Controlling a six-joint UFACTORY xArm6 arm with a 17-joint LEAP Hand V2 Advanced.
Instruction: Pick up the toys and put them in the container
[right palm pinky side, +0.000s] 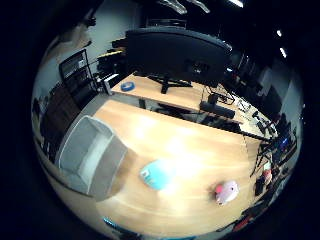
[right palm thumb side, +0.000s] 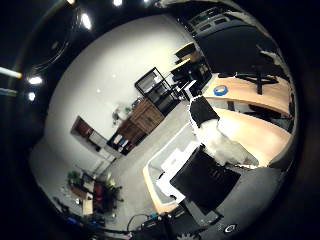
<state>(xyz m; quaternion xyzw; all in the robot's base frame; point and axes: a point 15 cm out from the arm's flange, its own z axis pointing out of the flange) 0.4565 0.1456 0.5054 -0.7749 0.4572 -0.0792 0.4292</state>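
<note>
In the right little finger side palm view, a light wooden table (right palm pinky side: 190, 140) lies well below the palm. A grey fabric container (right palm pinky side: 90, 152) with an open top stands on its one end. A teal toy (right palm pinky side: 155, 175) lies on the table beside the container, near the front edge. A pink toy (right palm pinky side: 227, 191) lies farther along the same edge, away from the container.
A large dark monitor (right palm pinky side: 175, 55) on a stand is at the table's back, with a small blue object (right palm pinky side: 127, 87) beside it. The right thumb side palm view shows the room, a black chair (right palm thumb side: 205, 110) and shelving (right palm thumb side: 150, 110) beyond the table.
</note>
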